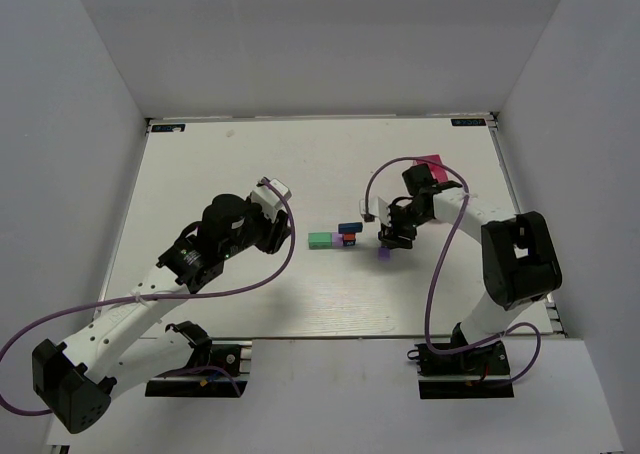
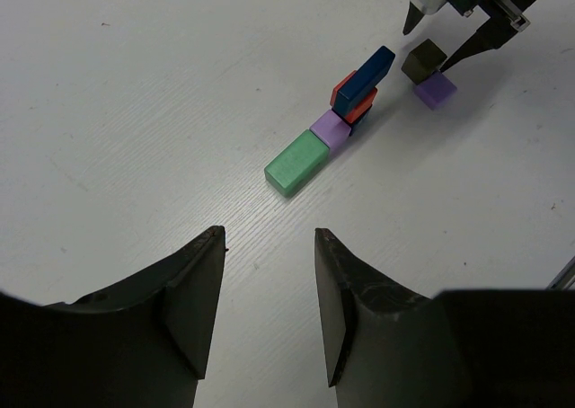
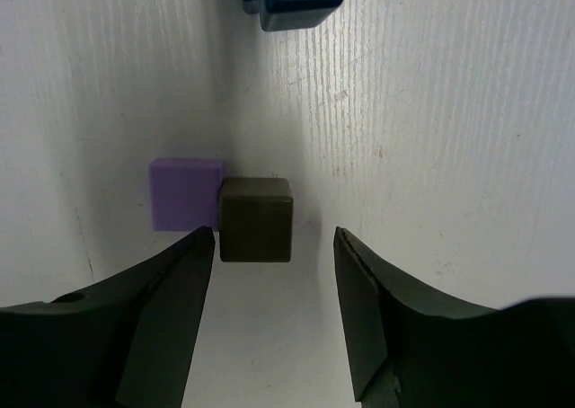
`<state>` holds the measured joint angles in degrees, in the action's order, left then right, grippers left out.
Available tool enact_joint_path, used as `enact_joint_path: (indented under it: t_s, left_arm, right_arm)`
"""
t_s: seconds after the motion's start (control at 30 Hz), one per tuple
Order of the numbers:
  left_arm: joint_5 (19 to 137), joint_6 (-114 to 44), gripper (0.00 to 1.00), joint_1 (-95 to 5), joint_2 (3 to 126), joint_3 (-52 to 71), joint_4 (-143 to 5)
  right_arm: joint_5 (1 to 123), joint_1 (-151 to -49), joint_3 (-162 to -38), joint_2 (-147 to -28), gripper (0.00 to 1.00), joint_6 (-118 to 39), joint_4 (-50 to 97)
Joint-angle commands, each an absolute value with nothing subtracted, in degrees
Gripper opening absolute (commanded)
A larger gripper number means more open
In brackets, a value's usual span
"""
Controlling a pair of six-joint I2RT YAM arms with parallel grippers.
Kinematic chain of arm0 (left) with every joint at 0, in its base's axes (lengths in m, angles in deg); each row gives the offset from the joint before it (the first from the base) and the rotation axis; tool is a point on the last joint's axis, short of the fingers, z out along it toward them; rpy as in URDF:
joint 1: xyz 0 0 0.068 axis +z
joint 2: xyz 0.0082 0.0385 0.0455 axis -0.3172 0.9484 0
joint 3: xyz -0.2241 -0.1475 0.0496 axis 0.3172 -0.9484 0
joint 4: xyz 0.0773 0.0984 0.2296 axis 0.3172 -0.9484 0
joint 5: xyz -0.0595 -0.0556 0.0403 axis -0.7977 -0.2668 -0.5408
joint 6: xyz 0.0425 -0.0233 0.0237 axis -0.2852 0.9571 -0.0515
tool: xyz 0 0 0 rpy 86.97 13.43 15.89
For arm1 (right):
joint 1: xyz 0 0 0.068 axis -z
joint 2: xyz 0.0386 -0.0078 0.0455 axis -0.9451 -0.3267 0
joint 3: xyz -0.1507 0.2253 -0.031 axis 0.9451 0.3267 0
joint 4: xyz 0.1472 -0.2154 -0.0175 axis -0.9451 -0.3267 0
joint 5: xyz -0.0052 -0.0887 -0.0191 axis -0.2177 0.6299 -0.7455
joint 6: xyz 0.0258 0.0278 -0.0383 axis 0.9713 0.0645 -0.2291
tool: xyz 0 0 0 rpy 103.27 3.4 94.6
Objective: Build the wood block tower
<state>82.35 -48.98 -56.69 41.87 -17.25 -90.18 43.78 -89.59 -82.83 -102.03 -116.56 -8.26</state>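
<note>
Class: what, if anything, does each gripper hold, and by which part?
Nothing is held. The left gripper is open and empty; the right gripper stands open about the dark brown block, not gripping it.

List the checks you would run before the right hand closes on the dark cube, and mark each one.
1. Right hand open: ok.
2. Dark cube inside the finger gap: ok, though off-centre.
3. Purple cube apart from the dark cube: not ok, they touch.
4. Left hand empty and away from the stack: ok.
5. Blue block lying flat on the stack: cannot tell.
</note>
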Motion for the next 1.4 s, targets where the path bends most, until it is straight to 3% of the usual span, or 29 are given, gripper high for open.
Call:
enact_joint_path:
  t_s: [0.0,0.13,0.33,0.6,0.73,1.03,1.37]
  left_arm:
    - [81.3,-49.0,0.55,-56.4,40.8,-15.9,-89.4]
    - [81.3,-49.0,0.55,-56.4,40.8,-15.9,-89.4]
    - [81.3,-49.0,0.55,-56.4,40.8,-15.9,-89.4]
    - [81.8,-49.0,0.55,-56.4,40.8,-15.9,-89.4]
    - [81.8,-49.0,0.54,-56.4,40.8,-15.9,-89.4]
    - [82.9,-49.0,0.51,-56.4,40.8,-15.9,-89.4]
    - [86.1,-48.5,0.5,-56.4,36.2,-17.6,-87.8]
  right_arm:
    - [42.9,-90.2,-84.2,-102.7,0.62,-115.8,-6.6]
    - [43.3,-90.7,-84.2,-103.0,0.59,-115.4,-6.3]
    - [43.9,-91.1,-84.4,-103.5,0.46,-115.3,-6.9]
    - [44.3,-90.6,-86.4,-103.2,0.16,-115.8,-11.4]
    - [45.7,-90.7,-87.3,-99.4,0.08,-114.1,-12.9]
    - [44.1,-92.2,-92.2,-88.9,0.08,-109.6,-20.1]
    - [43.4,-100.9,-100.2,-91.1,0.05,-100.7,-20.4]
